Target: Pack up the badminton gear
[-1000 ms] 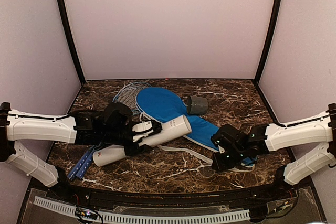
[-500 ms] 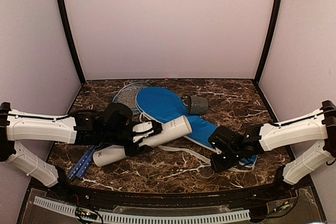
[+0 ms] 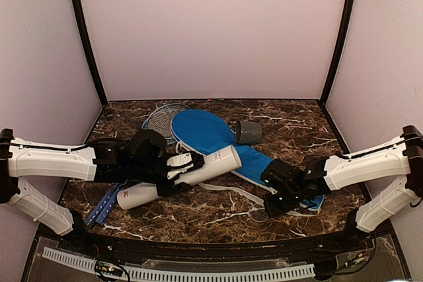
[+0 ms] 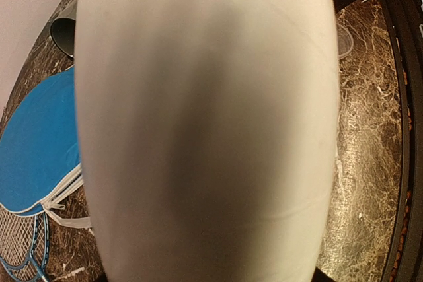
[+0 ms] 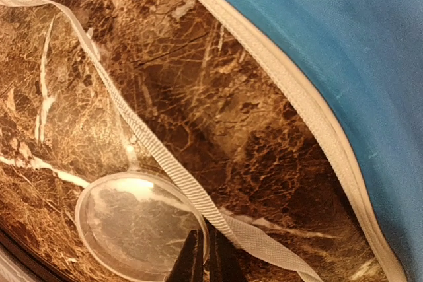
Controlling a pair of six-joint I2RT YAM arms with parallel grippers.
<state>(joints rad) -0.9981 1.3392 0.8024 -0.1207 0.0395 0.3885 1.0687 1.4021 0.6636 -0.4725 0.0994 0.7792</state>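
Right hand (image 5: 205, 257) slid left, pressed together beside clear lid (image 5: 125, 222); left hand (image 3: 190, 162) clasps tube (image 3: 221, 161).

The tube (image 3: 182, 177) is before the bag (image 3: 211, 133), the cap (image 3: 248, 132) beside its right edge.

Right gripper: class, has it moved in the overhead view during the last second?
Yes. The right gripper has shifted slightly left along the blue bag at its handle end, towards the white tube, which stayed put.
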